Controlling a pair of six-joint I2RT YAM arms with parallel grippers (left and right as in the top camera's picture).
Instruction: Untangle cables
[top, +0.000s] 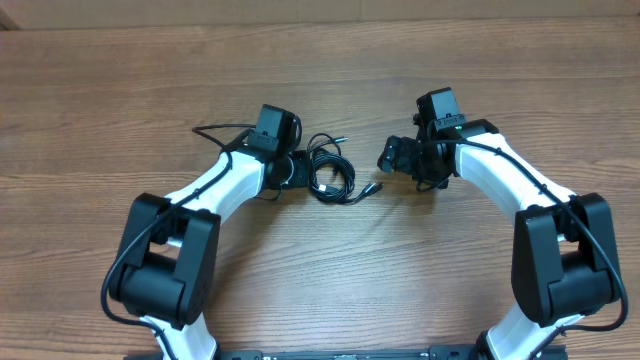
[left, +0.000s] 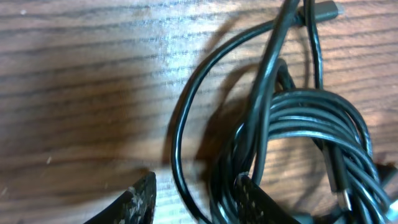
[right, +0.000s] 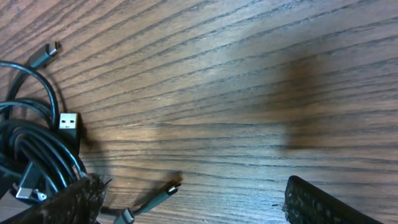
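Black cables (top: 332, 175) bunched on table (top: 100, 90), left gripper (left: 196, 191) parted beside them, right gripper (right: 196, 196) spread

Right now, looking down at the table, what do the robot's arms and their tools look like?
The left arm and right arm have smooth white shells between chunky black joints, a thin black wire along each. The left tool and right tool end in black fingers with rough textured pads, scuffed pale on the left.
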